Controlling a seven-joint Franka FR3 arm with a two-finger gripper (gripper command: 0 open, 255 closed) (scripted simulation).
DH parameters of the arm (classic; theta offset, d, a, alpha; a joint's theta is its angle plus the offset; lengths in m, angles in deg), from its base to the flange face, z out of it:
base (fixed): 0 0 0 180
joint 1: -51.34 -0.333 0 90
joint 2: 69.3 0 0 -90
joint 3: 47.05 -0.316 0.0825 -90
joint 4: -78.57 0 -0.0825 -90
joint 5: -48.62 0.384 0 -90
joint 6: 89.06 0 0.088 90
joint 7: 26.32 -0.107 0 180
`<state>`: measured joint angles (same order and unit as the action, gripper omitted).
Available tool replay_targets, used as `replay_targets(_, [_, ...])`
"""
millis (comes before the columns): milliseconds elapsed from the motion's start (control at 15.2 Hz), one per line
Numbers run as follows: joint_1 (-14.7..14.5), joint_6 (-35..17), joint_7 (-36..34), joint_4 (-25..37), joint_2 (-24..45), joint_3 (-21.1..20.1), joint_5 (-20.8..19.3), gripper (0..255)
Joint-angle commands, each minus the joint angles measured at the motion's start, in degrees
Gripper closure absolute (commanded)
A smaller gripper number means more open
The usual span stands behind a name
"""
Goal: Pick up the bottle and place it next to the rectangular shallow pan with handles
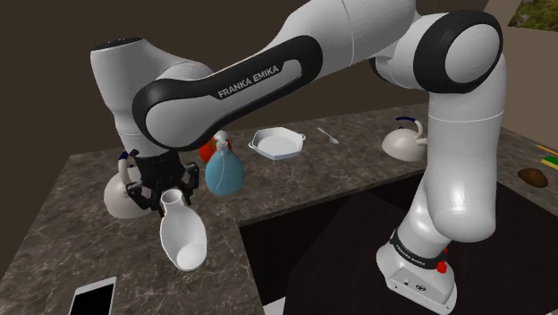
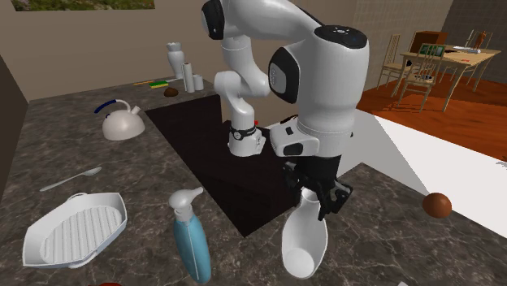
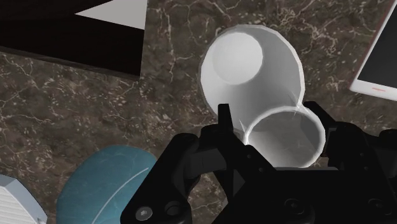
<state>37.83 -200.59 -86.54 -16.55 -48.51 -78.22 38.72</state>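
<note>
A white bottle (image 1: 183, 237) with a narrow neck and wide base hangs tilted under my gripper (image 1: 165, 192), base toward the counter's near edge. My gripper (image 3: 273, 121) is shut on it, the black fingers (image 3: 222, 118) clasping the open neck of the white bottle (image 3: 254, 70). In the second exterior view the gripper (image 2: 318, 195) holds the bottle (image 2: 305, 236) by its neck; I cannot tell whether the base touches the counter. The white ridged rectangular pan (image 1: 275, 141) with handles lies farther back. From the other side the pan (image 2: 73, 231) is on the left.
A blue spray bottle (image 1: 224, 170) stands between the gripper and the pan, close to the held bottle. A dark sunken recess (image 1: 340, 242) cuts into the marble counter. A white kettle (image 1: 404, 139), a spoon (image 1: 327, 135), a white tablet (image 1: 94, 295) and a brown lump (image 2: 437, 205) lie around.
</note>
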Motion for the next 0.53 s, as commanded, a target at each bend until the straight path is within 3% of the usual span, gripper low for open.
replay_targets(0, [0.0, 0.0, 0.0, 0.0, 0.0, 0.0, 0.0, 255])
replay_targets(462, [0.0, 4.2, 0.4, 3.2, -1.0, -0.3, 0.7, 255])
